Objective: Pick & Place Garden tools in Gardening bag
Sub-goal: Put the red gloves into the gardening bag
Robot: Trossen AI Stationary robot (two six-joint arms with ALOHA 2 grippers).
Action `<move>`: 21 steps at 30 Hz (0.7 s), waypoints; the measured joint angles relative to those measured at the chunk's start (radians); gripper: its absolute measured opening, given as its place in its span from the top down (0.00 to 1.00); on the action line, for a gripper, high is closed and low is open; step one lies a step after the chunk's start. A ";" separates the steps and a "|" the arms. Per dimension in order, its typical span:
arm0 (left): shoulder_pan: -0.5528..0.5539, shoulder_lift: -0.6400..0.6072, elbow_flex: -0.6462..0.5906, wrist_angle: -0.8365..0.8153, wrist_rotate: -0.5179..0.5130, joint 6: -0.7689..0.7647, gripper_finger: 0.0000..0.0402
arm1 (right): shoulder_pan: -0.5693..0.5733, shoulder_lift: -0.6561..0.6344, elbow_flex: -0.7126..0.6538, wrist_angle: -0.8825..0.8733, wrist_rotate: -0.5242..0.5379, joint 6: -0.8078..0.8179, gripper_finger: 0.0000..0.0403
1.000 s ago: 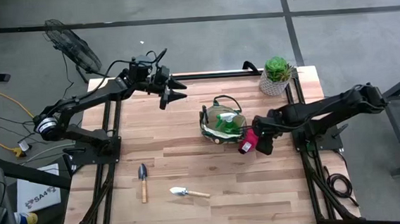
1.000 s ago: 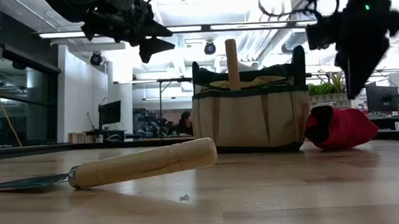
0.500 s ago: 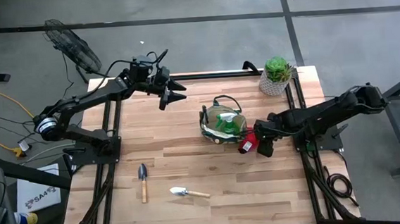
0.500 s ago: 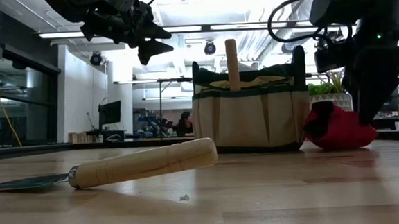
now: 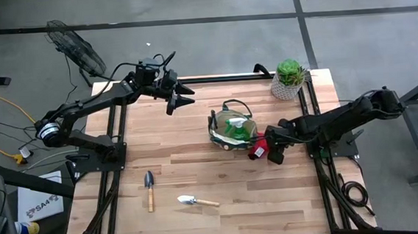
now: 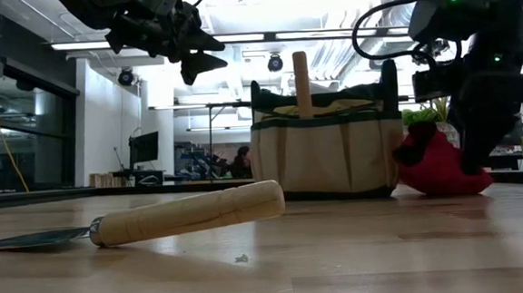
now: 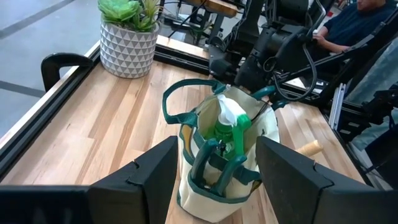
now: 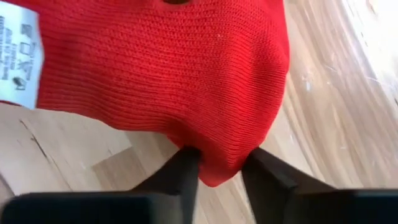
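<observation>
My right pincer [image 8: 217, 167], matt black with smooth hard fingers, pinches a red item [image 8: 161, 68] of ribbed knitted cloth bearing a white printed fabric label. The bench [image 5: 198, 169] under me is pale planked wood with a faint sheen, and the trowel [image 6: 139, 222] on it has a smooth light wooden handle and a dull metal blade. The gardening bag [image 7: 221, 149] is soft matt canvas with dark green trim, holding a glossy green plastic spray bottle [image 7: 229, 127]
</observation>
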 joint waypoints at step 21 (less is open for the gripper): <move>0.000 0.000 0.000 0.006 0.050 0.037 0.47 | 0.119 -0.107 0.213 -0.106 -0.191 0.257 0.99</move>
